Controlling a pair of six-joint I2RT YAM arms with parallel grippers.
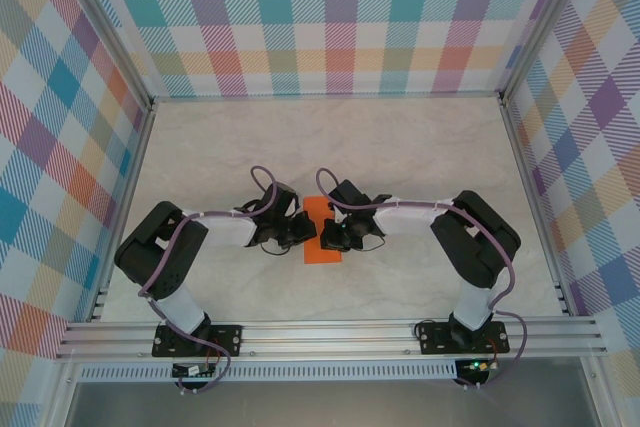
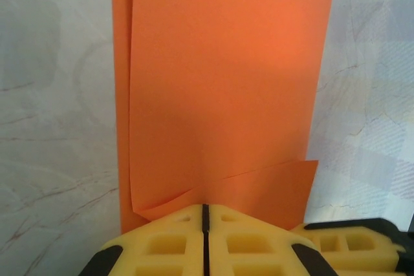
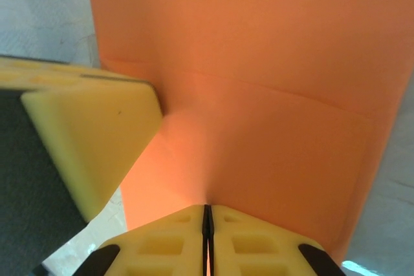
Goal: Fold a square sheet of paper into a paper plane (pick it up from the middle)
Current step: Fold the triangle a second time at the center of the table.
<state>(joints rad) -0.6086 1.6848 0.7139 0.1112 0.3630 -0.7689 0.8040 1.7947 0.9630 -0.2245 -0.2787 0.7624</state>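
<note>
The square sheet of paper (image 1: 322, 253) lies folded into a narrow orange strip on the table between the two arms. In the left wrist view the paper (image 2: 226, 82) shows two layers, the upper layer's edge slanting just ahead of my left gripper (image 2: 205, 206). That gripper's jaws are shut, tips resting on the lower layer. My right gripper (image 3: 207, 207) is nearly shut, and the paper (image 3: 259, 95) puckers up into its tips. From above, the left gripper (image 1: 298, 232) and right gripper (image 1: 335, 237) meet tip to tip over the strip. The paper plane is not formed.
The left gripper's yellow finger (image 3: 97, 140) touches the paper's left edge in the right wrist view. A marbled white tabletop (image 1: 420, 147) stretches behind the arms, enclosed by plaid walls (image 1: 340, 17) and a metal rail (image 1: 330, 332) at the near edge.
</note>
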